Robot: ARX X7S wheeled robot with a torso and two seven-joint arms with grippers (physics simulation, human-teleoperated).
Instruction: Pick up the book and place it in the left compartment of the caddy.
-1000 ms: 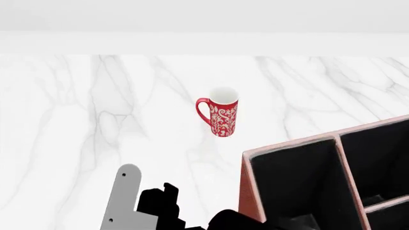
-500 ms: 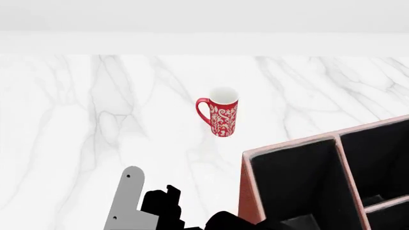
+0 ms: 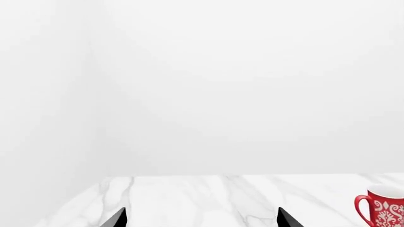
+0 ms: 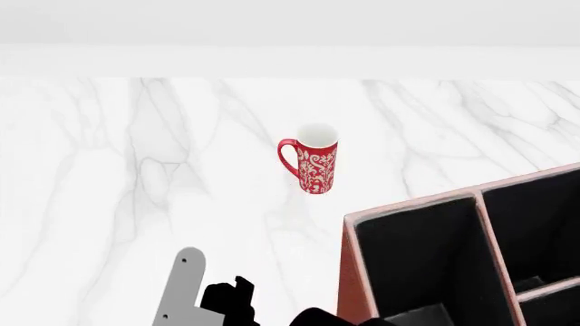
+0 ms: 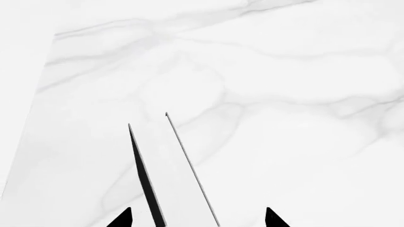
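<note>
The book [image 5: 173,179] shows only in the right wrist view: white page edges with a black cover along one side, seen edge-on over the marble table [image 5: 303,118]. My right gripper [image 5: 197,220] straddles it, open, with a gap between the book and each fingertip [image 5: 125,218]. My left gripper [image 3: 200,222] is open and empty above the table. The caddy [image 4: 349,272] stands at the lower right of the head view. Its long left compartment [image 4: 417,265] is black-lined. The book is hidden in the head view.
A red patterned mug [image 4: 314,163] stands on the marble table [image 4: 136,170] beyond the caddy; it also shows in the left wrist view [image 3: 382,208]. My right arm's grey link [image 4: 184,285] and black parts lie at the head view's bottom edge. A white wall runs behind the table.
My right arm's grey link and the black parts beside it have slid down toward the bottom edge of the head view. The mug and caddy have not moved.
</note>
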